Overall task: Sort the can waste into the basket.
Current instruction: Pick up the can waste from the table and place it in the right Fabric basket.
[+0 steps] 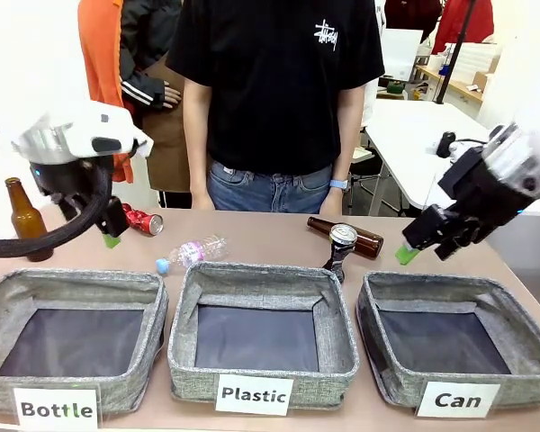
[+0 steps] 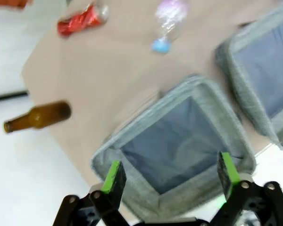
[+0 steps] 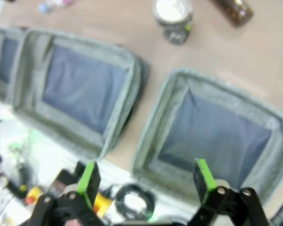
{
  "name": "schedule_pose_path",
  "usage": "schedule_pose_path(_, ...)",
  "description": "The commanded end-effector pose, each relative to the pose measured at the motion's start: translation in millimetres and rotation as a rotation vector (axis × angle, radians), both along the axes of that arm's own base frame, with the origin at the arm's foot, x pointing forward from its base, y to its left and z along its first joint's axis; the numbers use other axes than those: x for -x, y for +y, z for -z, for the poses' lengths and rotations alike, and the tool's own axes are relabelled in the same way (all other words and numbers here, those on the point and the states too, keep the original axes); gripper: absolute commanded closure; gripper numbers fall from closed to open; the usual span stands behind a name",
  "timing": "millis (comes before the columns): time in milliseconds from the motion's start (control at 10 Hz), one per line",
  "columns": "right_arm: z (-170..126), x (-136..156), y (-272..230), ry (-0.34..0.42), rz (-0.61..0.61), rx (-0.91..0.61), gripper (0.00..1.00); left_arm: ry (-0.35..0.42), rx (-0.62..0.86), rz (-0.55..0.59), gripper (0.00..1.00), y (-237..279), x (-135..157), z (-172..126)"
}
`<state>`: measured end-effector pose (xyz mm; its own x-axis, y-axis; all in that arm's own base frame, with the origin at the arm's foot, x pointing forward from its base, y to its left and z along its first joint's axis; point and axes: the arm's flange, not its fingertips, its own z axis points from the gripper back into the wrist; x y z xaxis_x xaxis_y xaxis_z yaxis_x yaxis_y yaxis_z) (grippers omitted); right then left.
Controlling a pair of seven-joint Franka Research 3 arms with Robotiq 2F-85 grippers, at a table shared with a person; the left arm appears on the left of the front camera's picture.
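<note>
The red crushed can lies at the back left of the table, also the red can in the left wrist view. Upright by the Plastic bin's far right corner stands the dark can with a silver pull-tab top, the same dark can in the right wrist view. At the front right sits the grey basket labelled "Can", the basket holding nothing. My left gripper hovers open just left of the red can, its fingers apart. Above the basket's far left corner, my right gripper hangs open.
Bins labelled "Bottle" and "Plastic" sit left of the basket. One brown bottle stands at far left; another brown bottle lies behind the dark can. A clear plastic bottle lies behind the bins. A person stands at the far edge.
</note>
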<state>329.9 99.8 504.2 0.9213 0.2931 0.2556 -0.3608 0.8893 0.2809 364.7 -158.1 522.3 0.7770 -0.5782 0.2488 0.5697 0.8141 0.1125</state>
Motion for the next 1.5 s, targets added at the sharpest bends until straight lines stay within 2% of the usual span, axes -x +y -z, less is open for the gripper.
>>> schedule_pose_path(0, -44.0, 35.7, -45.8, 0.167, -0.033, -0.177, 0.0, 0.083, 0.313, 0.222, 0.0, 44.0, 41.5, -37.1)
schedule_pose_path(100, -53.5, 46.9, -74.4, 0.241, -0.008, -0.303, 0.0, 0.149, 0.489, 0.301, 0.0, 74.0, 53.8, -34.1)
schedule_pose_path(200, -61.5, 59.3, -109.2, 0.338, 0.035, -0.505, 0.0, 0.187, 0.636, 0.284, 0.0, 124.1, 68.8, -33.6)
schedule_pose_path(300, -64.0, 66.2, -150.4, 0.356, 0.019, -0.691, 0.0, 0.185, 0.748, 0.233, 0.0, 171.3, 66.1, -26.2)
schedule_pose_path(500, -48.0, 83.7, -227.5, 0.313, 0.008, -0.933, 0.0, 0.185, 0.95, 0.057, 0.0, 258.0, 76.1, -1.0)
schedule_pose_path(600, -25.2, 83.0, -271.2, 0.283, -0.004, -1.041, 0.0, 0.188, 1.05, -0.019, 0.0, 298.9, 78.1, 23.0)
schedule_pose_path(800, 27.8, 80.0, -326.8, 0.234, 0.056, -1.237, 0.0, 0.177, 1.252, -0.168, 0.0, 326.1, 88.6, 57.1)
schedule_pose_path(900, 48.0, 79.8, -342.7, 0.207, 0.106, -1.292, 0.0, 0.189, 1.325, -0.198, 0.0, 322.8, 73.8, 69.0)
schedule_pose_path(1000, 63.4, 86.3, -349.4, 0.199, 0.145, -1.344, 0.0, 0.2, 1.378, -0.231, 0.0, 326.2, 78.9, 70.9)
schedule_pose_path(1100, 71.2, 90.0, -355.6, 0.18, 0.213, -1.35, 0.0, 0.226, 1.405, -0.277, 0.0, 306.7, 76.7, 79.2)
schedule_pose_path(1200, 71.8, 88.5, -352.0, 0.13, 0.253, -1.314, 0.0, 0.254, 1.34, -0.297, 0.0, 292.2, 62.4, 75.9)
schedule_pose_path(1300, 82.3, 93.7, -348.1, 0.206, 0.206, -1.335, 0.0, 0.224, 1.374, -0.276, 0.0, 328.8, 76.8, 84.6)
schedule_pose_path(1400, 82.3, 93.7, -348.1, 0.206, 0.206, -1.335, 0.0, 0.224, 1.374, -0.276, 0.0, 328.8, 76.8, 84.6)
